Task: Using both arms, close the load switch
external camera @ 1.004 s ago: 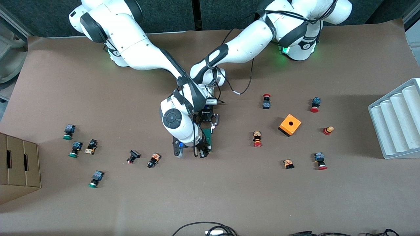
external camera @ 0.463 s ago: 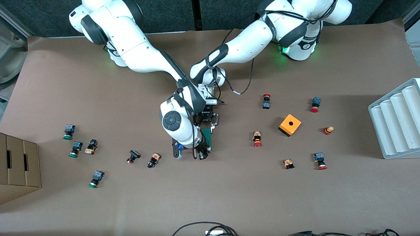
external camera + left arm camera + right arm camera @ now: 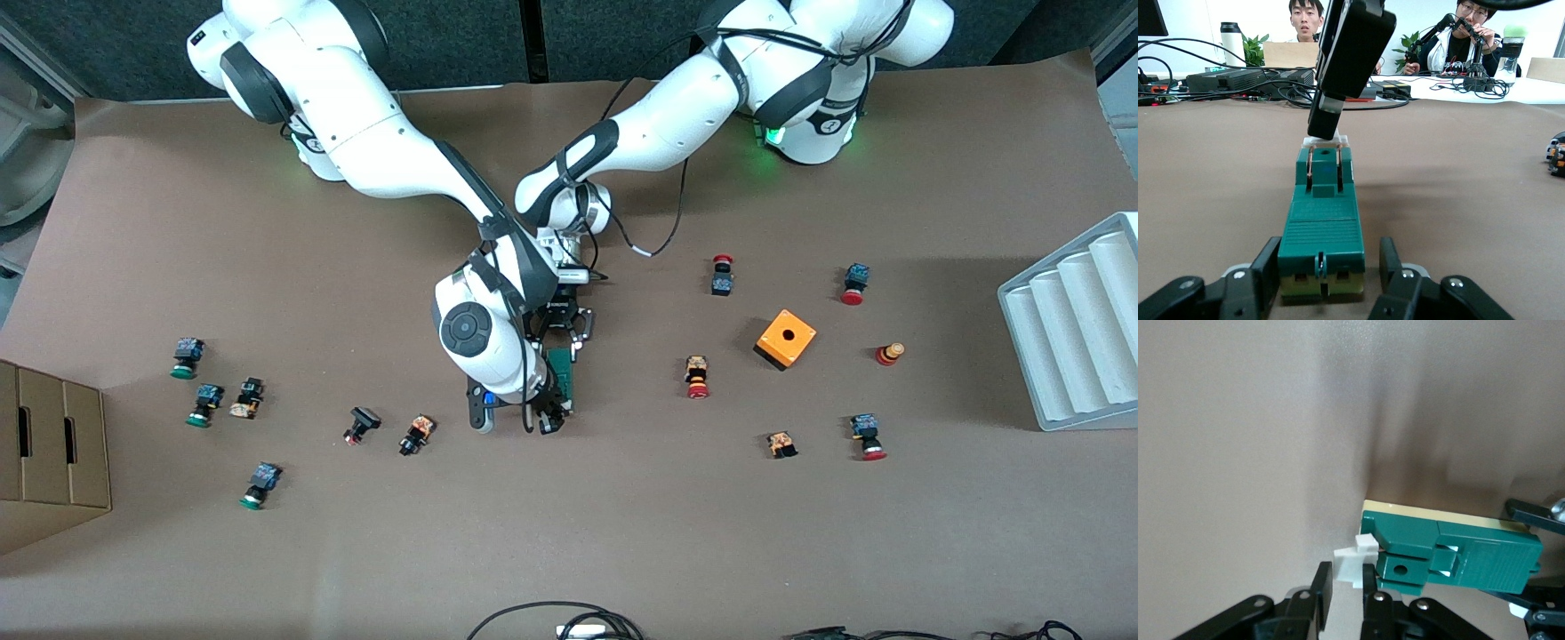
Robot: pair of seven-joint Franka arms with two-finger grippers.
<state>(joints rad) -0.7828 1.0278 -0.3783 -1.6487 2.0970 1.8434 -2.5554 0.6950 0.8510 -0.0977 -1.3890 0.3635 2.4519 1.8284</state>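
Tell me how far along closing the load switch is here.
Done: the left gripper is clamped on one end of the green load switch, bracing it on the table. In hand: the right gripper is shut on the white handle. Left: whether the handle is fully closed isn't visible.

from my screen the front view is bright and even, the light comes from above. the brown table [image 3: 622,533] shows no glare, and the small things on it cast only short soft shadows. the white tray [image 3: 1080,324] looks a little washed out. green lamps glow at both arm bases. in the left wrist view the load switch [image 3: 1321,230] between the fingers [image 3: 1258,283] is sharp, but the room past the fingers is too bright, almost white near the windows. in the right wrist view a soft dark shadow lies on the table just above the fingers [image 3: 1321,587], and the picture is a bit blurred.
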